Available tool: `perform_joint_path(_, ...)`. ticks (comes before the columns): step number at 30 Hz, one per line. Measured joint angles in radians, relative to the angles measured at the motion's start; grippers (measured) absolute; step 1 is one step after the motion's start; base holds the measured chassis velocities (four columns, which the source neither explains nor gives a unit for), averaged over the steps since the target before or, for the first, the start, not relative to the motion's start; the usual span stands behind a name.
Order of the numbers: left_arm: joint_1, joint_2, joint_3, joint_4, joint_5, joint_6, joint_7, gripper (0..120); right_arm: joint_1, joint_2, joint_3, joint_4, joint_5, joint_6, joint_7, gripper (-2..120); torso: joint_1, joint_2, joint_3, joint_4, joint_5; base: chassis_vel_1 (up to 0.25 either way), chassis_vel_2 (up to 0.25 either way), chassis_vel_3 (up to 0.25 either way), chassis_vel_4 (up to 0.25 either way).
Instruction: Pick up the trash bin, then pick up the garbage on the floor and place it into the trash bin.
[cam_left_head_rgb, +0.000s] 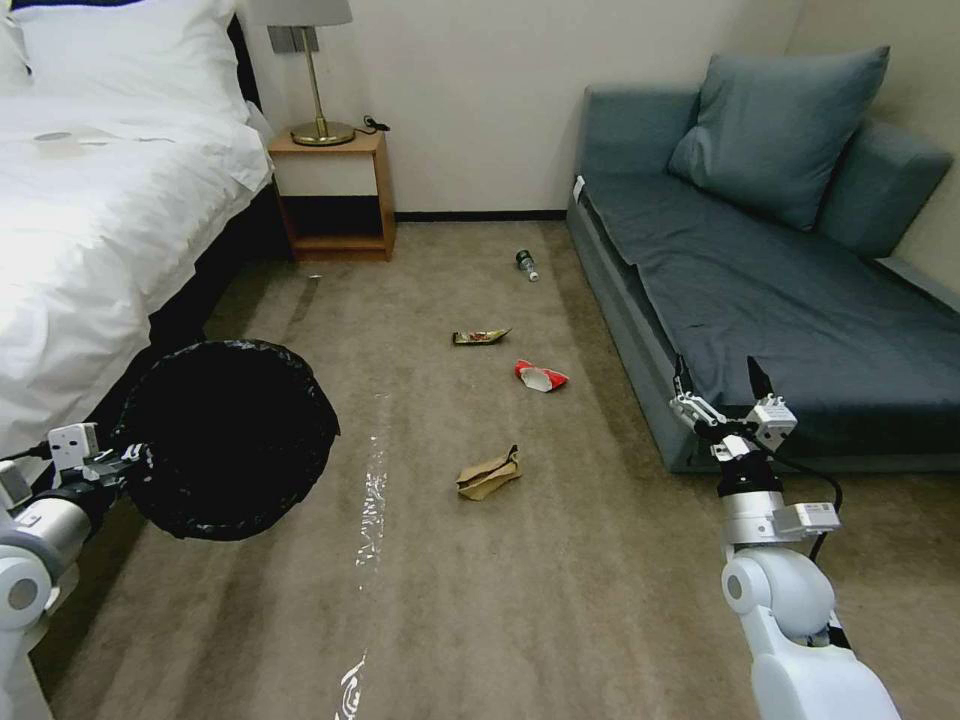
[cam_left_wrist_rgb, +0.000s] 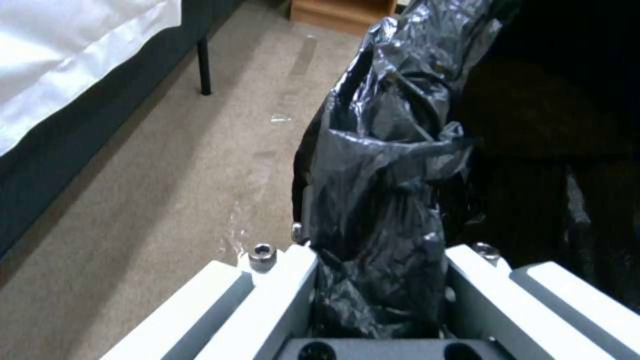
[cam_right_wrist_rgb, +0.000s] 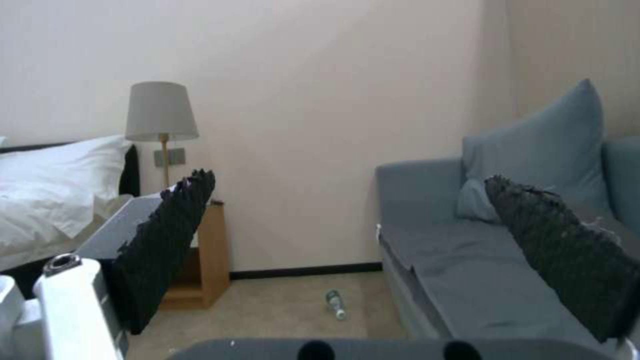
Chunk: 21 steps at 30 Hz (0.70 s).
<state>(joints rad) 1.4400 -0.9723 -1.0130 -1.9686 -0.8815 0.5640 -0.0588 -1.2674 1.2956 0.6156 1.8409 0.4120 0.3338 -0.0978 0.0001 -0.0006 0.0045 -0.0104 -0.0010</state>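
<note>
Ahead of the right tool (cam_left_head_rgb: 728, 385) and off to its left, the brown paper bag (cam_left_head_rgb: 489, 473) lies on the floor, long axis slanting; this released tool is nearer, the left tool (cam_left_head_rgb: 112, 462) being clenched on the trash bin's (cam_left_head_rgb: 232, 437) rim

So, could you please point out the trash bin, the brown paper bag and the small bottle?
trash bin (cam_left_head_rgb: 235, 440), head view, on its black liner.
brown paper bag (cam_left_head_rgb: 489, 473), head view, on its crumpled middle.
small bottle (cam_left_head_rgb: 527, 264), head view, on its body.

Right end effector (cam_right_wrist_rgb: 347, 240) spread wide — small bottle (cam_right_wrist_rgb: 335, 303) on carpet, sofa (cam_right_wrist_rgb: 480, 260) beside.
</note>
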Motion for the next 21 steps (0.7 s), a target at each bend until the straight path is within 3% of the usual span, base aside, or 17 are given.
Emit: perform_joint_path(21,-0.003,0.001,0.009,-0.001,0.005,-0.008,-0.002,0,0.001,0.002,-0.006,-0.004,-0.005,0.006,-0.007,100,0.0,0.0,0.0,0.0001,0.0,-0.077,0.08,0.088,-0.082)
